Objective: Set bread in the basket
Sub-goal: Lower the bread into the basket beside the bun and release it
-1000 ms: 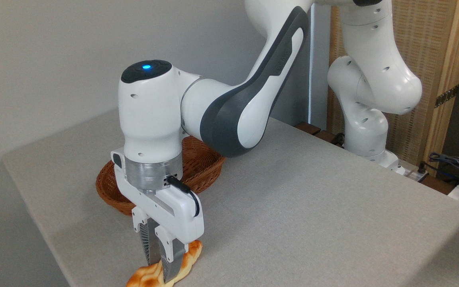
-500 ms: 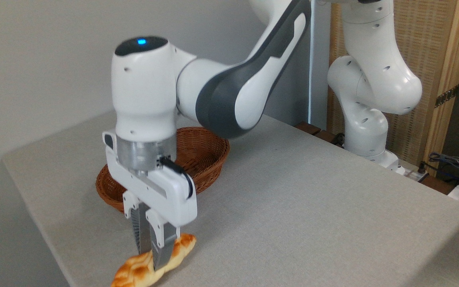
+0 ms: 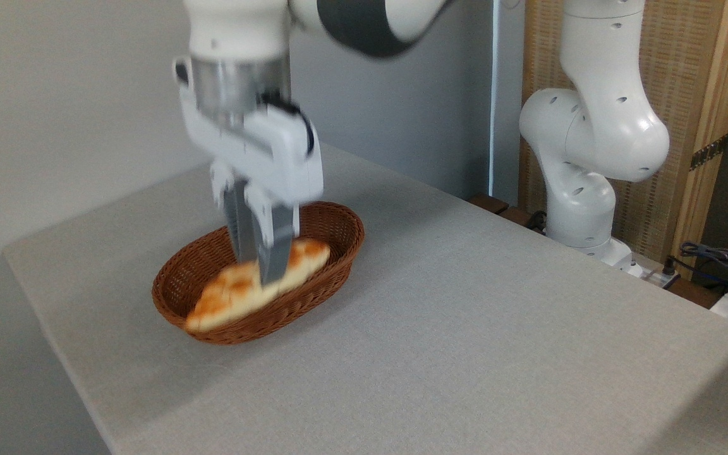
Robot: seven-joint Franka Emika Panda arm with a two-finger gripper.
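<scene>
I saw the gripper (image 3: pixel 261 268) pointing straight down, and its two grey fingers (image 3: pixel 273 249) were squeezed tight on the bread (image 3: pixel 237 294). They pinched the loaf near its middle. The bread was long and thin, golden-orange with pale lines, and it looked blurry. The gripper looked blurry too.

The bread was in front of the basket (image 3: pixel 332 268) in my view, lined up with its long side. One end of the loaf pointed to the lower left and the other end pointed up to the right. The lower left end covered a bit of the basket's near rim. I could not tell if the bread was inside the basket, touching it, or held up above it.

The basket was oval, brown and woven, with a thick rim. It sat on the grey table (image 3: pixel 497 328), near the left back part of it.

The white arm (image 3: pixel 591 126) came down from the top of the picture. Its base stood off to the right, just past the table's edge. Behind the base I saw a woven screen with a wood frame (image 3: pixel 686 95). Some cables (image 3: pixel 718 259) lay at the far right. A plain grey wall (image 3: pixel 54 95) was behind the table.
</scene>
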